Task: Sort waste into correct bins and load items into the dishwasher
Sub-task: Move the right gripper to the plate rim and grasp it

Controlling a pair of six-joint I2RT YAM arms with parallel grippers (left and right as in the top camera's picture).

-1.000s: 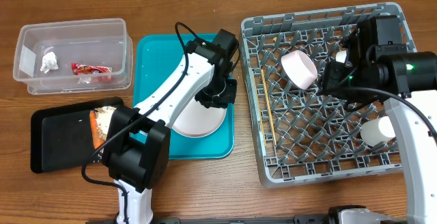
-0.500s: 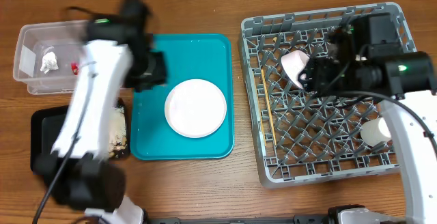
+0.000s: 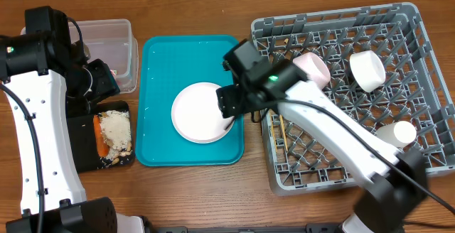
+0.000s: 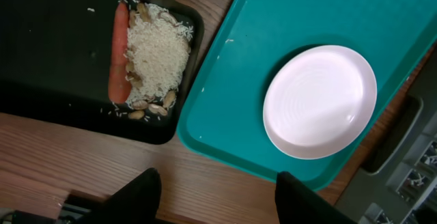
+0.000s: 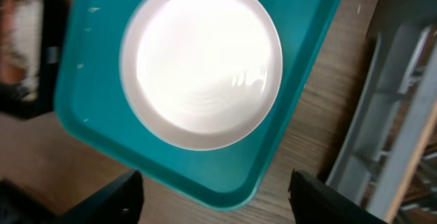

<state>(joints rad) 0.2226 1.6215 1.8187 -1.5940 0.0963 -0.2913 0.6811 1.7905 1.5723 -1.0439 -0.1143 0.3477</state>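
Right now we see the plate [image 3: 201, 112] lying flat on the teal tray [image 3: 160, 62], near its right side, and it is the only dish on that tray. Our right gripper [image 5: 215, 183] hangs over the tray's right edge just beside the plate, its 2 fingers [image 5: 113, 197] spread wide with nothing between them. From above, it sits at the plate's right rim; we cannot tell whether it touches. Our left gripper [image 4: 217, 183] is also well parted and empty, poised over the table [image 4: 82, 156] between the black tray [image 4: 54, 46] and the teal tray. The black tray holds 1 carrot [image 4: 119, 53] lying lengthwise against a heap of white grains [image 4: 162, 53], with peanut shells [image 4: 151, 108] at the heap's lower edge. Behind the left arm, the clear tub [image 3: 117, 38] is partly hidden and we cannot make out its contents. The dish rack [image 3: 334, 169] stands to the right of the teal tray and carries a pink bowl [image 3: 315, 68], a white bowl [image 3: 367, 69] tipped on its side, a cup [image 3: 399, 132] by the right wall, and 1 chopstick [image 3: 281, 141] lying along the left side.
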